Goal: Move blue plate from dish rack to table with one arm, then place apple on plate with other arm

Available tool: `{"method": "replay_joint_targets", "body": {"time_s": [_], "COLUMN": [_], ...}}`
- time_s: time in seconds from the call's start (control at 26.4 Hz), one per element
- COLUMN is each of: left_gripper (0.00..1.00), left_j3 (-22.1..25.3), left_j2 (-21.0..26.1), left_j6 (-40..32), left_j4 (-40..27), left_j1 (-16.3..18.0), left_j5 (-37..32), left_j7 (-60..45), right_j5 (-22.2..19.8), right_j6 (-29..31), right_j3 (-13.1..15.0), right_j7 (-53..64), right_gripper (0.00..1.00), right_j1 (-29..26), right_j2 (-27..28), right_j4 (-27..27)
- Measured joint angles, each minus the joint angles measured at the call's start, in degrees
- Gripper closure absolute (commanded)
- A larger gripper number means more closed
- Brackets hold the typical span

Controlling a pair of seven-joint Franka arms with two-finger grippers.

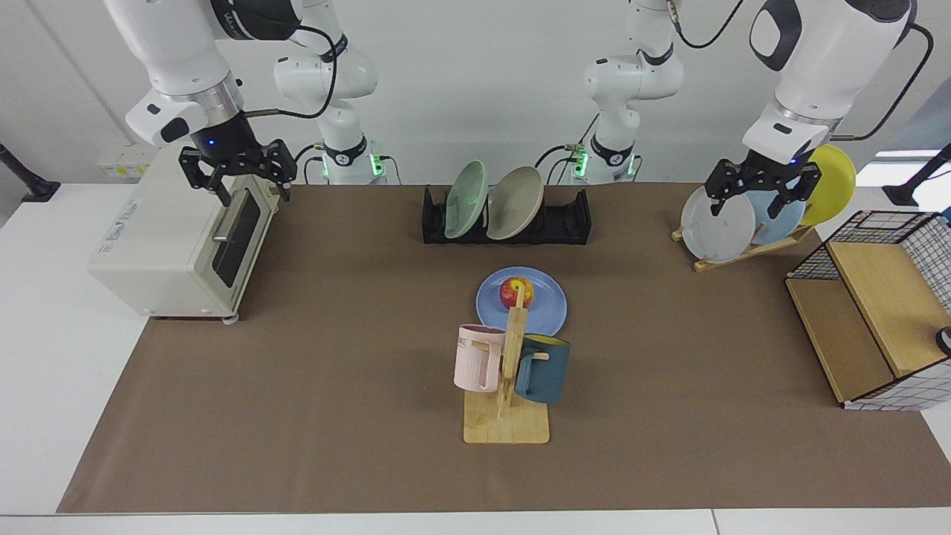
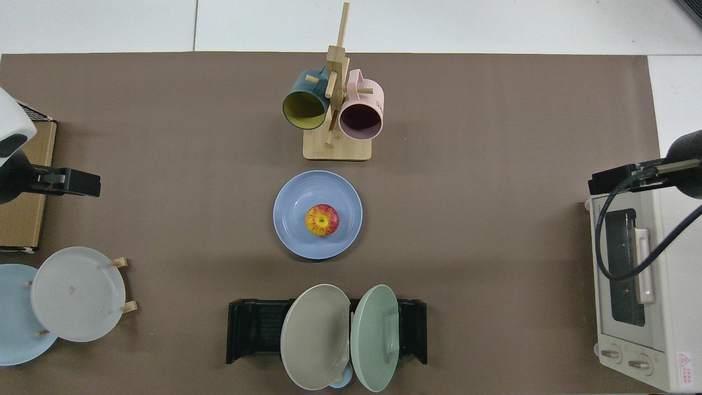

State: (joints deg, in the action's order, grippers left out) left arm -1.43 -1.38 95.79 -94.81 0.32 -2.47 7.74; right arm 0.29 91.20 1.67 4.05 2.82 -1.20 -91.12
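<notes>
The blue plate [image 1: 551,310] [image 2: 290,219] lies flat on the brown mat of the table [image 1: 334,371], in front of the black dish rack [image 1: 568,221] [image 2: 253,330]. The apple [image 1: 515,292] [image 2: 322,220], red with yellow, sits in the middle of the plate. My left gripper [image 1: 747,203] [image 2: 77,182] hangs open and empty in front of the wooden plate stand, far from the plate. My right gripper [image 1: 253,195] [image 2: 613,178] hangs open and empty over the toaster oven's front edge.
A green plate [image 1: 465,199] and a beige plate [image 1: 514,202] stand in the rack. A mug tree [image 1: 507,386] with two mugs stands just in front of the blue plate. A toaster oven [image 1: 174,241], a plate stand [image 1: 719,224] and a wire-and-wood shelf [image 1: 873,327] line the sides.
</notes>
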Motion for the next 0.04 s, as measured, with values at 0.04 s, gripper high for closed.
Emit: {"method": "replay_joint_targets", "body": {"time_s": [0.04], "left_gripper": [0.0], "left_j3": [0.1], "left_j2": [0.0], "left_j6": [0.0], "left_j4": [0.01], "left_j1": [0.0], "left_j5": [0.05], "left_j7": [0.09], "right_j5": [0.0], "right_j6": [0.0], "right_j3": [0.0], "right_j7": [0.0], "right_gripper": [0.0], "right_j1": [0.0], "right_j2": [0.0], "right_j4": [0.0]}}
